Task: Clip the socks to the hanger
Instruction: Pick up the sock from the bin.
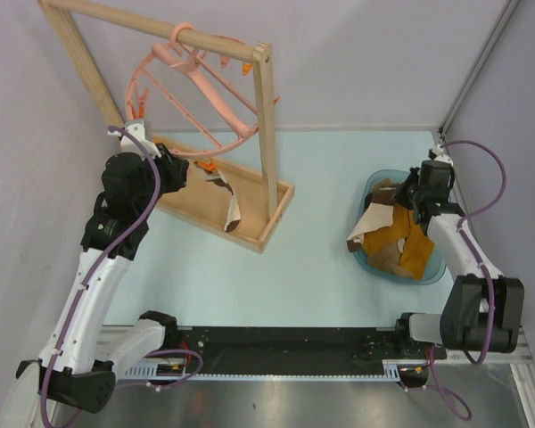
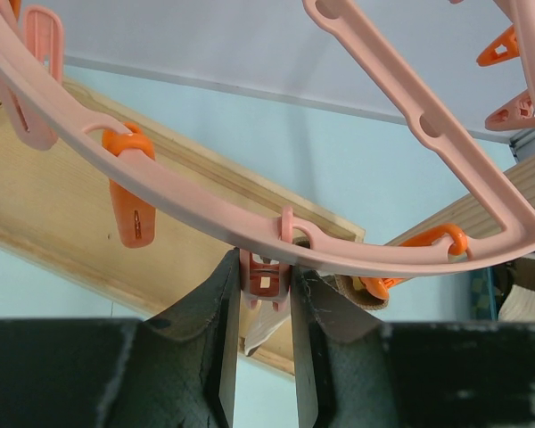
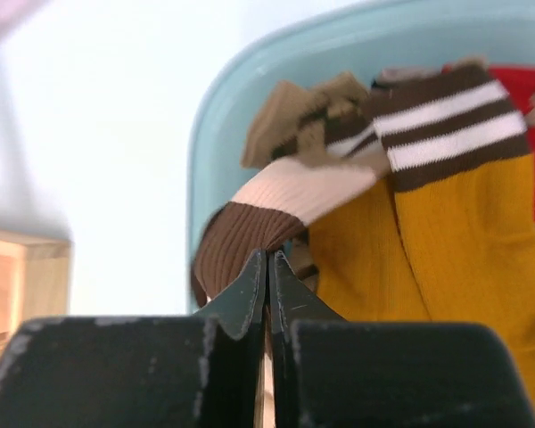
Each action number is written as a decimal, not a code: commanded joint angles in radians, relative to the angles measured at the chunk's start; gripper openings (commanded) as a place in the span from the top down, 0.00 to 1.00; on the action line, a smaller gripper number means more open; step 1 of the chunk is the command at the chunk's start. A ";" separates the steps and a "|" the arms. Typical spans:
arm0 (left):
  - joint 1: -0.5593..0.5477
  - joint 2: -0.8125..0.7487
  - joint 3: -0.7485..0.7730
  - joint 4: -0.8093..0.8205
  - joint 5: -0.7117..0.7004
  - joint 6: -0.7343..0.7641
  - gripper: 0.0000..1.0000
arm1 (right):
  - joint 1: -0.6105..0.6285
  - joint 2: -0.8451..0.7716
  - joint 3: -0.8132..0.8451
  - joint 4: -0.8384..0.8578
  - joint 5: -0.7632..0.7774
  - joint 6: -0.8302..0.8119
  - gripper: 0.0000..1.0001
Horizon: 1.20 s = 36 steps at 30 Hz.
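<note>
The round pink hanger hangs from the wooden rack's top bar. My left gripper is at the ring's lower edge. Its jaws press both sides of a small pink clip, so the left gripper is shut on it. A brown-and-cream sock hangs just below; a cream part shows between the fingers. My right gripper is over the basin. In its wrist view the right gripper is shut on the brown end of a cream-and-brown sock, beside a mustard sock.
The wooden rack stands on a flat wooden base at the back left. Orange clips hang along the ring. A light blue basin at the right holds several socks. Grey walls close in behind and at the sides.
</note>
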State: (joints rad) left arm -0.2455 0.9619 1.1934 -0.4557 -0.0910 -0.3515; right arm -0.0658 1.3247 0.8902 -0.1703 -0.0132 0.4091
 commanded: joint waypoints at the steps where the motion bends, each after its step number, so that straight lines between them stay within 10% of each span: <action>1: 0.006 -0.002 0.041 0.003 0.019 -0.014 0.89 | -0.009 -0.136 0.009 -0.038 -0.010 -0.009 1.00; 16: 0.006 -0.020 0.034 0.005 0.031 -0.021 0.88 | -0.009 -0.395 -0.226 -0.408 -0.002 0.102 0.87; 23: 0.005 -0.031 0.034 0.003 0.037 -0.023 0.89 | -0.008 -0.596 -0.192 -0.474 0.168 0.126 0.35; 36: 0.006 -0.031 0.035 -0.003 0.036 -0.027 0.89 | -0.011 -0.348 -0.155 -0.212 0.185 0.220 0.46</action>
State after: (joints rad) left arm -0.2455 0.9443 1.1938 -0.4603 -0.0711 -0.3611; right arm -0.0719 0.9211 0.7074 -0.5030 0.1307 0.5766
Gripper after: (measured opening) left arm 0.287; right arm 0.549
